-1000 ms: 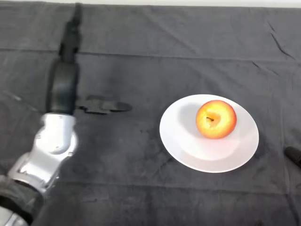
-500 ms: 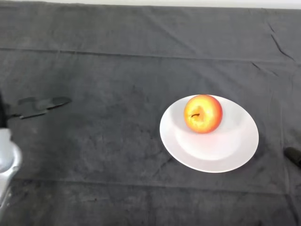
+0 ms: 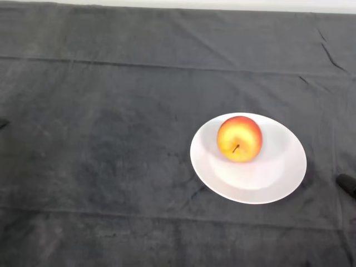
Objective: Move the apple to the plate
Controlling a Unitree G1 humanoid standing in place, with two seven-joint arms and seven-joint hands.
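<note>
The apple sits on the white plate, toward its far-left side — job looks done. No hand in sight, so its state can't be told. Firm, smooth, prone to roll — best cupped round its widest part.

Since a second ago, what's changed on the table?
The left arm has drawn back toward the robot's left and is gone from the head view. The apple has rolled a little in place, its stem now facing the near side. It sits free, nothing touching it. The plate and the cloth are as they were.
</note>
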